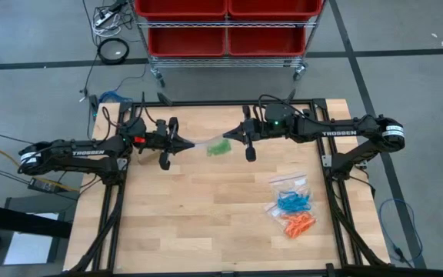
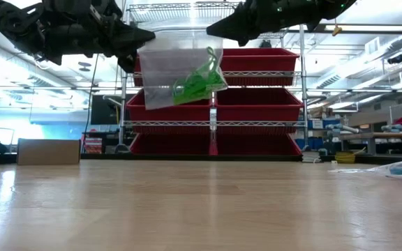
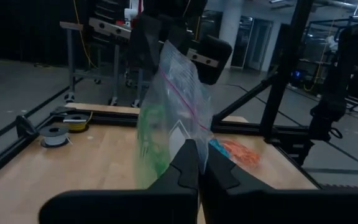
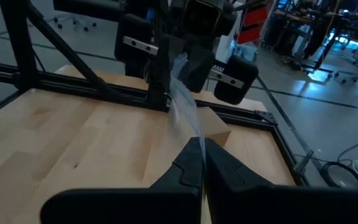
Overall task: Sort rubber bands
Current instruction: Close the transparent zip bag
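**Two tools pinching one bag, green batch aloft**

Two bagged colours are already lying at the near right of the counter (image 1: 168,223): the orange rubber bands (image 1: 298,225) closest, the blue rubber bands (image 1: 292,202) just behind them, each bunch inside a clear bag, with the empty top of the blue bunch's bag (image 1: 287,181) lying flat just beyond. So, as I'm judging it, orange and blue are looking done.

Moving back to mid-counter, the action is happening in the air. The left tool (image 1: 181,142) is clamping its fingers tight on one edge of a clear zip bag (image 2: 176,77), and the right tool (image 1: 230,137) is pinching the opposite edge, fingers fully closed on the plastic. The bag is hanging stretched between them, well above the wood, and the green rubber bands (image 2: 197,82) are bunching inside it toward the right tool's side.

No loose bands are showing on the wood, so what's left, by my reading, is closing this bag and laying it down with the others. Whether its zip is sealed, I can't tell.

Farther back, red bins (image 2: 257,104) are sitting on a wire shelf.
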